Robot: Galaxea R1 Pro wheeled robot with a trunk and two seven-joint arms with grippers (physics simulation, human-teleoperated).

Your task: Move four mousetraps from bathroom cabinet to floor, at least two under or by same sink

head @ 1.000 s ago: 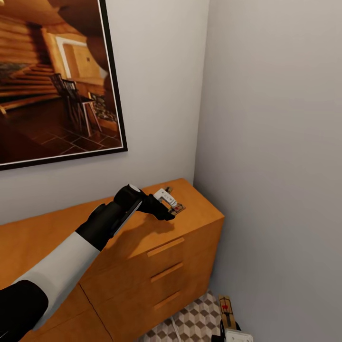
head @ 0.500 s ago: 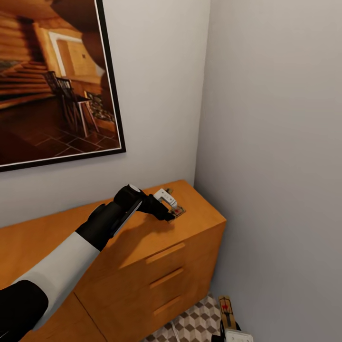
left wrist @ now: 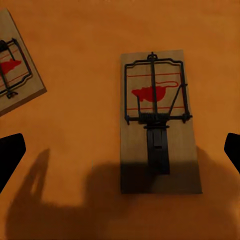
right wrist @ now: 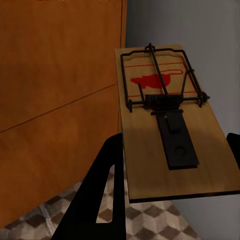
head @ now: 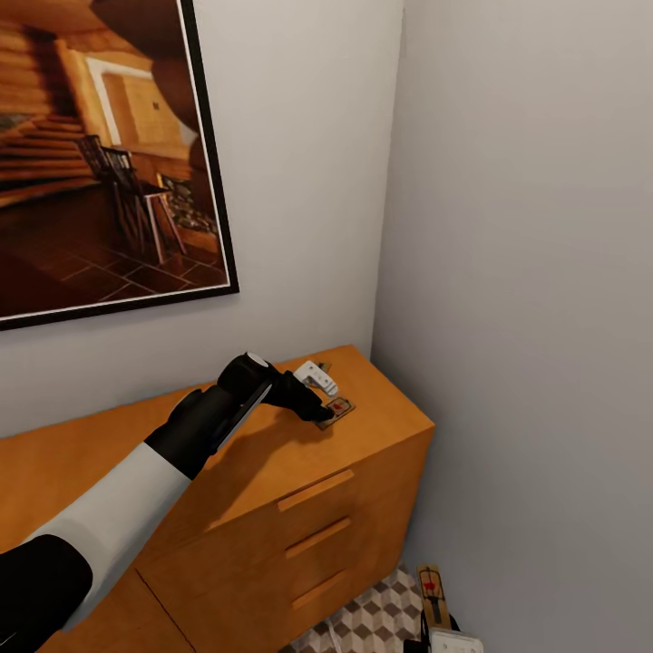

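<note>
**Left gripper poised over a mousetrap on the cabinet; right gripper already holds one**

Head view: The robot's black-and-white left arm reaches across the flat top of a low orange-brown wooden cabinet (head: 272,462) with slim bar-handled drawer fronts, set in a corner of pale grey walls. A large dark-framed picture of a timber interior (head: 100,154) hangs on the wall above it. The left gripper (head: 319,399) sits just above a small flat brown wooden mousetrap with thin wire parts (head: 337,410) lying on the cabinet top near its right end. At the bottom edge, a second wooden mousetrap (head: 433,594) shows above the right gripper's pale body, over a patch of bathroom floor tiled in a brown, beige and white cube pattern (head: 363,621).

Left wrist view: The targeted trap (left wrist: 157,127) lies flat between two dark fingertips (left wrist: 10,155) that stand wide apart, touching nothing. Another wooden mousetrap with a red mouse mark (left wrist: 15,75) lies well to one side on the same top.

Right wrist view: The right gripper (right wrist: 172,165) is clamped on its trap (right wrist: 167,125), held beside the cabinet's side above the tiles.

Progress, as a judgement: early. No trap shows resting on the floor; one is in hand, at least two remain on the cabinet, and the fourth and the sink cannot be placed from here.
</note>
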